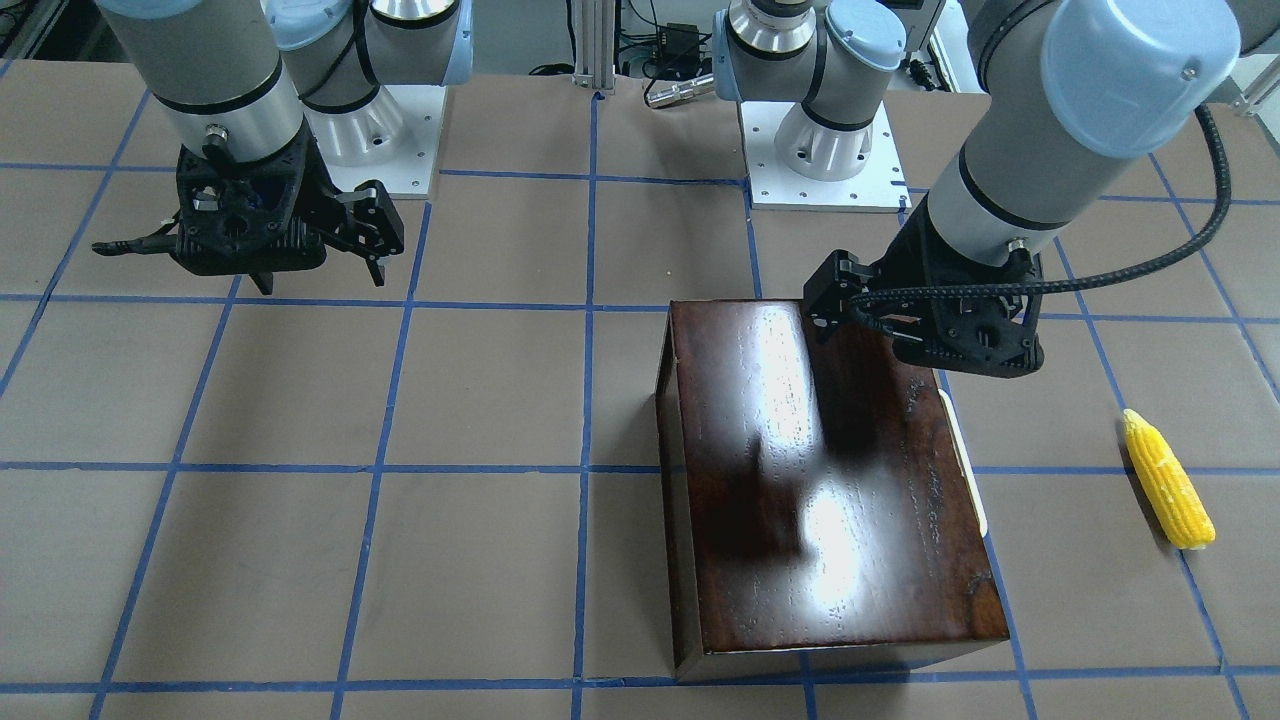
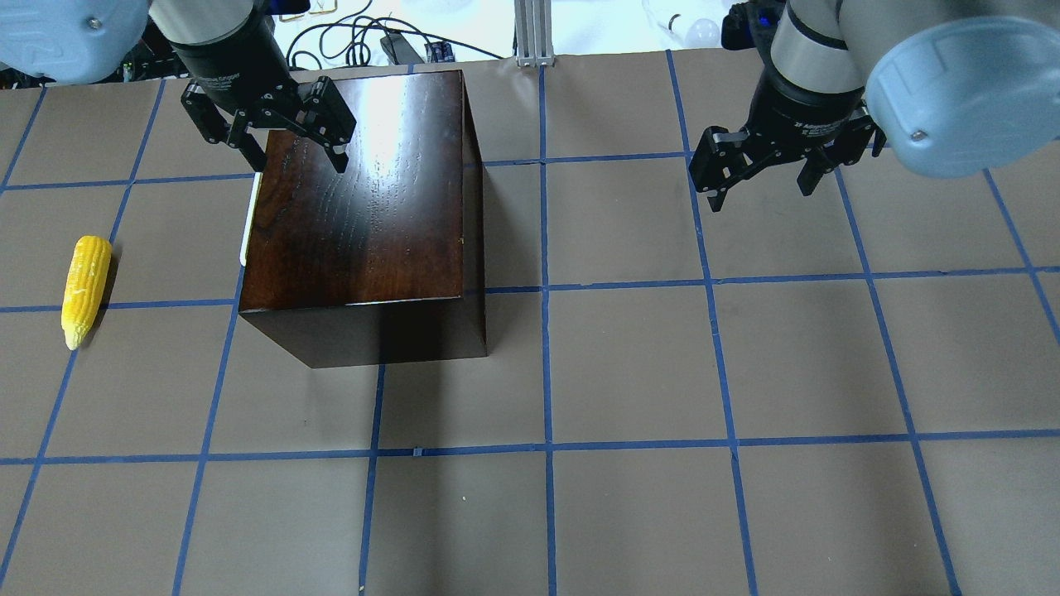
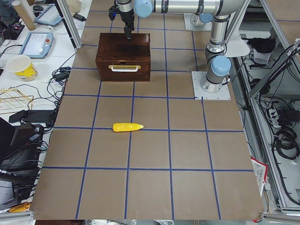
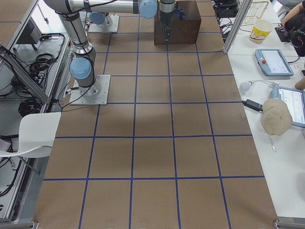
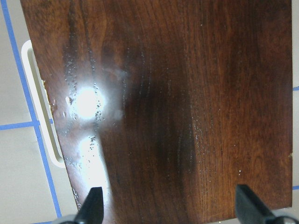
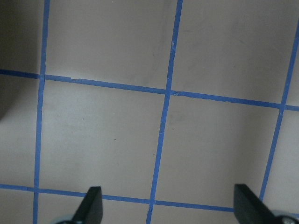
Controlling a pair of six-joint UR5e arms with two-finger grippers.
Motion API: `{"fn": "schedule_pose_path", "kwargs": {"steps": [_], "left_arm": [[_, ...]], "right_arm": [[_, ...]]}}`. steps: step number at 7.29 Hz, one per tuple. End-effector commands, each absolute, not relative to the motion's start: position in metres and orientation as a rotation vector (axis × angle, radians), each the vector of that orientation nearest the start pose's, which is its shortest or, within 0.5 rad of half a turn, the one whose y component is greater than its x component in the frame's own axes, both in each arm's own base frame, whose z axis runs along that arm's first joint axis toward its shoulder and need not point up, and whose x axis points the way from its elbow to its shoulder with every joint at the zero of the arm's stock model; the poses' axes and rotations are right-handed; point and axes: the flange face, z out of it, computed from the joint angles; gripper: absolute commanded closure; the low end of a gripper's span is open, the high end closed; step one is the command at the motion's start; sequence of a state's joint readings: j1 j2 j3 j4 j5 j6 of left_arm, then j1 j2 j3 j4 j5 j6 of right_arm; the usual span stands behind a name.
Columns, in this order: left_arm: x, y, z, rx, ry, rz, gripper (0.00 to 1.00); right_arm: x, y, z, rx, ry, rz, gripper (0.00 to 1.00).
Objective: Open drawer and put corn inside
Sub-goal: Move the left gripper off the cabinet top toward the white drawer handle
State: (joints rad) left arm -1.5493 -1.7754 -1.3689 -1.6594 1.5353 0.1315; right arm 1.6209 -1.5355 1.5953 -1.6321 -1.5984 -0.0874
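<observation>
Starting with the table [image 2: 629, 364], we see the dark box [image 2: 364, 215] right under our left gripper [image 2: 296, 153], which hangs over the box top with its 2 fingers spread wide and nothing in them. The drawer [image 3: 123, 75] is shut, and its front faces out past that gripper's outer side, so we think it must go out and down. Our right gripper [image 2: 762, 186] is spread wide too, empty, well apart on the box's other side, so the left arm is nearer. The white handle [image 3: 124, 68] lies level along the front. The corn [image 2: 85, 281] lies on the table further out the same way, its long side running the same way as the handle.
</observation>
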Motion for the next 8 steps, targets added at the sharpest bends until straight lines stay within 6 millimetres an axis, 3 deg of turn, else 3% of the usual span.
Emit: {"fn": "schedule_pose_path", "kwargs": {"steps": [1, 5, 8], "left_arm": [[-0.124, -0.57, 0.472, 0.171, 3.175, 0.137, 0.0], [-0.112, -0.572, 0.475, 0.159, 3.184, 0.128, 0.0], [-0.115, -0.564, 0.487, 0.164, 3.188, 0.096, 0.0]], "right_arm": [[0.154, -0.5, 0.464, -0.214, 3.162, -0.002, 0.0], [0.156, -0.499, 0.464, -0.219, 3.162, -0.002, 0.0], [0.156, -0.499, 0.464, -0.219, 3.162, -0.002, 0.0]]}}
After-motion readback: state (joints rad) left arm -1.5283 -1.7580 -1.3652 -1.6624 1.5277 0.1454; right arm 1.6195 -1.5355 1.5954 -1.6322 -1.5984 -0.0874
